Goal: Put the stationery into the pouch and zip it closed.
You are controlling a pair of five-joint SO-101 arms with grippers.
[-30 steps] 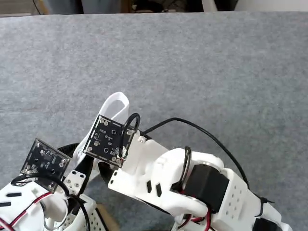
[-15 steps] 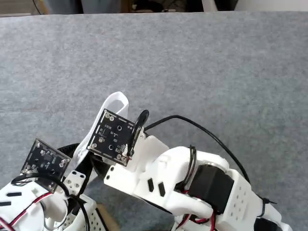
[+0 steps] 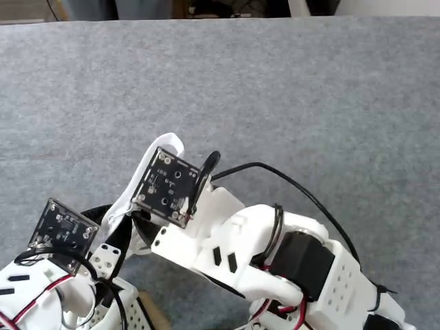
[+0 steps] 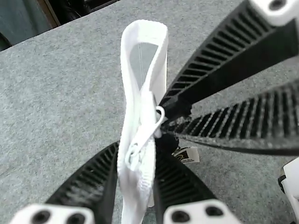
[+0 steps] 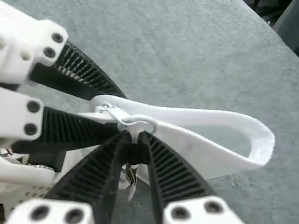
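Right arm's wrist has shifted farther along the pouch. From above, the arms hide most of it. The wrist views show the left gripper clamped on the pouch's end and the right gripper closed just beside the zipper pull.

White pouch mostly hidden beneath the right arm's camera board, its inside unseen, zipper pull tip visible just outside right tool fingers, tag print illegible
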